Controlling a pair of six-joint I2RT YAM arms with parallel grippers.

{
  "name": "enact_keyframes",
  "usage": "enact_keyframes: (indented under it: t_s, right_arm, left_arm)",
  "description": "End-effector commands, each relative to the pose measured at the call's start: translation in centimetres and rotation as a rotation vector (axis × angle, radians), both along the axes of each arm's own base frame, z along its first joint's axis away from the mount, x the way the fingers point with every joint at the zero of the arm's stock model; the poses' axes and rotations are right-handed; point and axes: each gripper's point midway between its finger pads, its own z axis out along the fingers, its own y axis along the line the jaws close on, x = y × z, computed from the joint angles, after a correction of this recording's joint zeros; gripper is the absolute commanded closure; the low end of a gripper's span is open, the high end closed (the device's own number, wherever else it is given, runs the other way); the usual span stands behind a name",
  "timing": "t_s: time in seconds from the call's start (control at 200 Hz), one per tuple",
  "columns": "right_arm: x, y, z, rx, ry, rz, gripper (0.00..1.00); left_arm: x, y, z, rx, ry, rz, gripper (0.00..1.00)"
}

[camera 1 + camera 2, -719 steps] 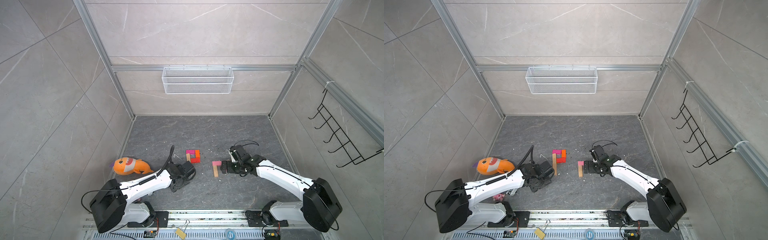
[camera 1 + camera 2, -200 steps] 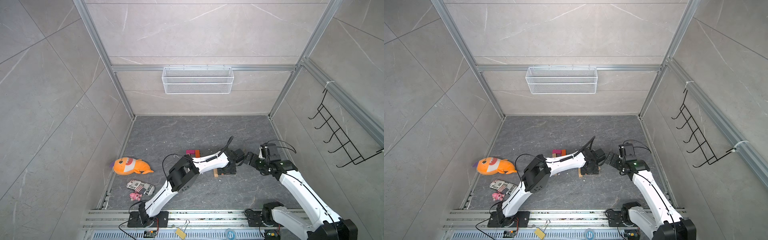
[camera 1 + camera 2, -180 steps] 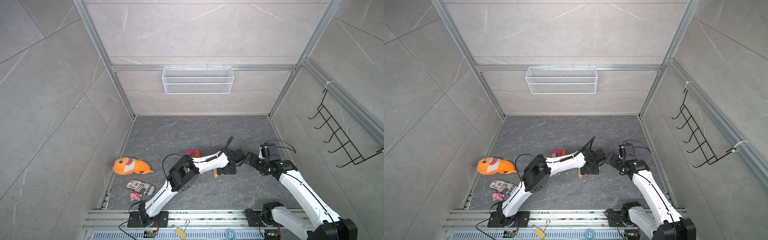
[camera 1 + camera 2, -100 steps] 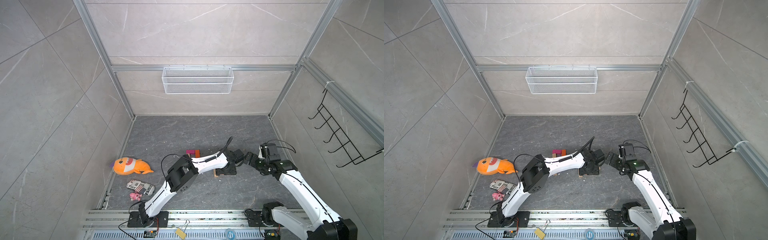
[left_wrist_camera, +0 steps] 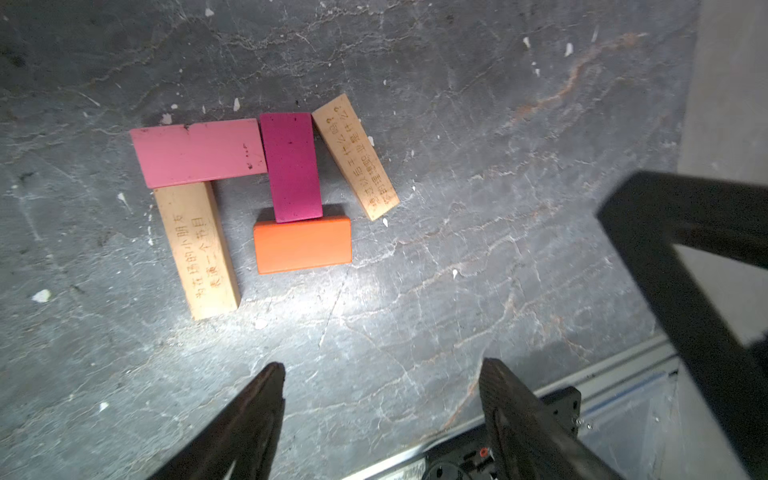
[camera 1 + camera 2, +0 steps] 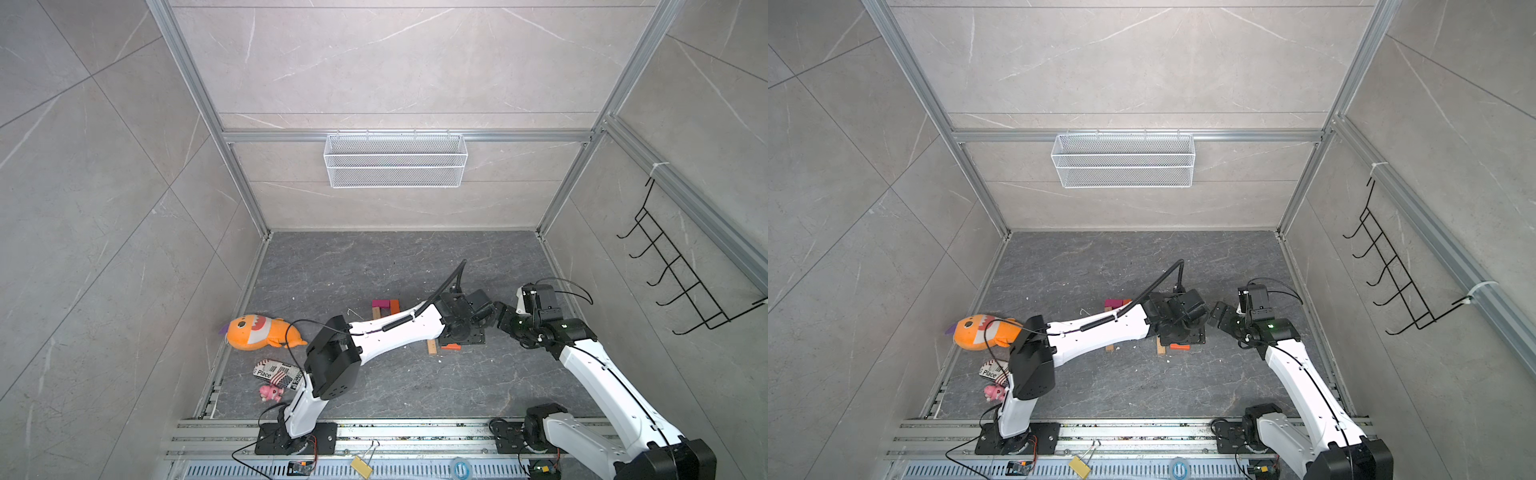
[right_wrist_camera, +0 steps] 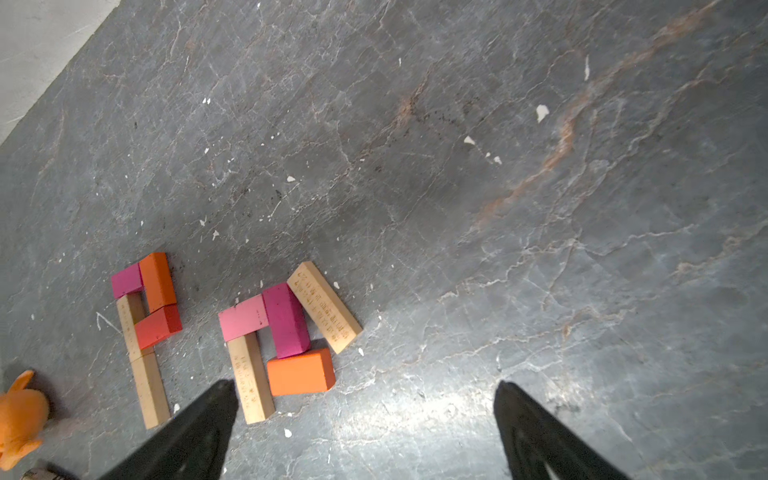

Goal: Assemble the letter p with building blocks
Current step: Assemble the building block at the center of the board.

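1. The left tool (image 5: pixel 380 399) hangs over the counter (image 5: pixel 498 124) near the orange block (image 5: pixel 302 245) — fingers spread, empty.
2. The magenta block (image 5: pixel 291 166) lies flat: orange block touching one end, light pink block (image 5: pixel 198 152) butting its long side.
3. A tilted tan block (image 5: pixel 355 156) lies just beside the magenta block, angled away.
4. The tan stem block (image 5: pixel 196 249) touches the light pink block, apart from the magenta block.
5. The right tool (image 7: pixel 365 419) — spread, empty.
6. The finished letter p (image 7: pixel 156 326) lies near the magenta block, on its light pink side.
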Motion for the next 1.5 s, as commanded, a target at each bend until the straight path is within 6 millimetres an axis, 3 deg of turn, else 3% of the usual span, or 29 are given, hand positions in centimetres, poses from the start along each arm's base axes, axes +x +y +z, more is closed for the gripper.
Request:
enact_keyframes:
  t_s: [0.0, 0.15, 0.284, 0.404, 0.524, 1.133, 1.497]
  right_arm:
    - [-0.3, 1.9, 0.2, 0.065, -0.004, 0.089, 0.09]
    - [-1.8, 4.6, -2.4, 0.147, 0.075, 0.194, 0.2]
    - [-3.1, 6.2, -5.0, 0.156, 0.132, 0.246, 0.27]
    - [-3.6, 7.1, -6.9, 0.173, 0.172, 0.267, 0.34]
    - [-3.2, 8.1, -7.8, 0.171, 0.181, 0.288, 0.41]
    - [-1.8, 9.9, -9.7, 0.19, 0.215, 0.332, 0.43]
    - [-1.0, 10.5, -9.8, 0.197, 0.216, 0.36, 0.43]
  left_arm:
    - [-0.2, 2.0, 4.4, -0.08, -0.086, -0.014, 0.25]
    - [-0.2, 6.1, 4.6, -0.103, -0.098, -0.001, 0.27]
    - [-0.2, 9.5, 1.7, -0.188, -0.004, 0.045, 0.3]
    - [-0.1, 11.1, -0.2, -0.238, 0.073, 0.045, 0.31]
    - [0.1, 11.3, -1.6, -0.267, 0.147, 0.013, 0.32]
    - [2.6, 8.8, -6.7, -0.294, 0.37, -0.121, 0.31]
    - [3.3, 8.9, -7.7, -0.286, 0.396, -0.139, 0.31]
